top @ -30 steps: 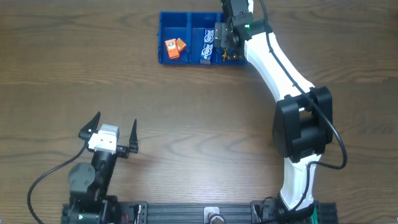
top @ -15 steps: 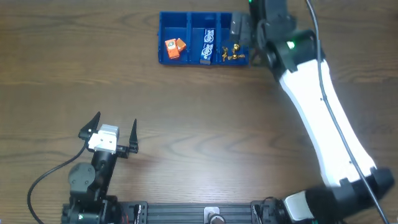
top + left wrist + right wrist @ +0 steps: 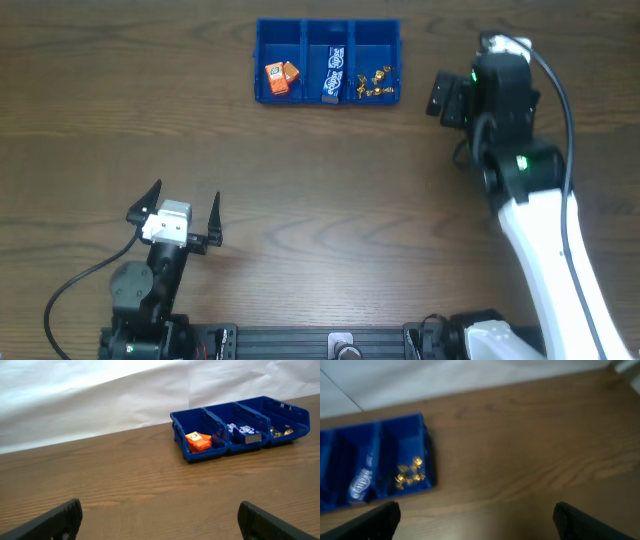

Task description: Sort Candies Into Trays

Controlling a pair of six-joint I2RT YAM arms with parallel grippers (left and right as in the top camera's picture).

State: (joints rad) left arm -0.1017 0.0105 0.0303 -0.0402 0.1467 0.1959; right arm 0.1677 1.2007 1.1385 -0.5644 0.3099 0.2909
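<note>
A blue tray (image 3: 281, 40) with three compartments stands at the table's far edge. Its left compartment holds orange candies (image 3: 281, 74), the middle one blue-wrapped candies (image 3: 334, 78), the right one small gold candies (image 3: 376, 85). My right gripper (image 3: 443, 96) hangs to the right of the tray, open and empty; its wrist view shows the tray (image 3: 400, 440) and gold candies (image 3: 409, 474) off to one side. My left gripper (image 3: 182, 206) stays near the table's front left, open and empty, far from the tray (image 3: 205, 455) and the orange candies (image 3: 198, 441).
Bare wooden table (image 3: 320, 190) lies between the tray and both arm bases. A white backdrop (image 3: 100, 395) rises behind the table's far edge.
My right gripper has pulled away from over the tray's right compartment, moving right and back toward its base. The gold candies now show uncovered. The left arm has not moved.
</note>
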